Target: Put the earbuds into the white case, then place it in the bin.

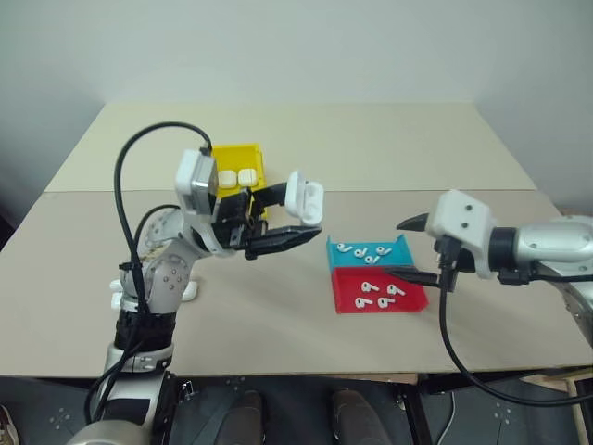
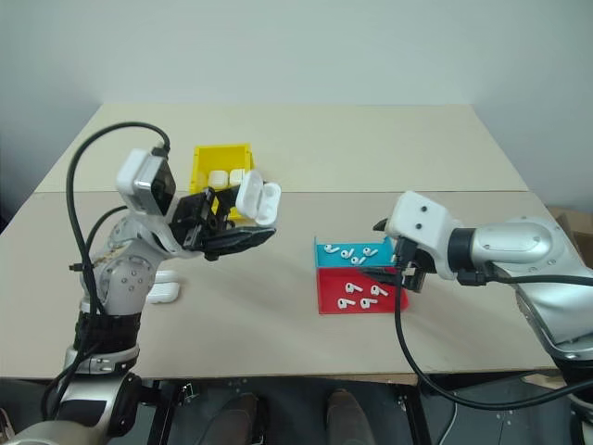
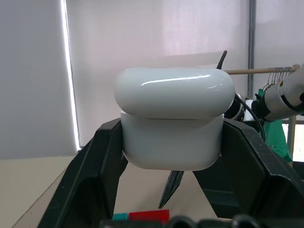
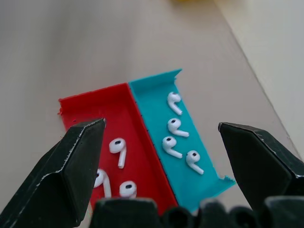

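Note:
My left gripper [image 1: 298, 213] is raised above the table, pointing right, and is shut on the white case [image 1: 305, 197]. The case sits crosswise between the black fingers [image 3: 97, 166], its lid [image 3: 174, 92] on top. Several white earbuds [image 4: 173, 126] lie in a shallow tray, some in its blue half [image 1: 332, 250] and some in its red half [image 1: 345, 284]. My right gripper [image 1: 410, 248] hangs open just above the tray's right side, with nothing between its fingers [image 4: 71, 166]. The yellow bin [image 1: 236, 151] stands behind the left gripper with white cases [image 1: 237, 176] inside.
Another white case [image 2: 165, 293] lies on the table beside my left arm. The beige table [image 1: 371, 148] has a seam across it behind the tray, and its front edge runs close below the tray.

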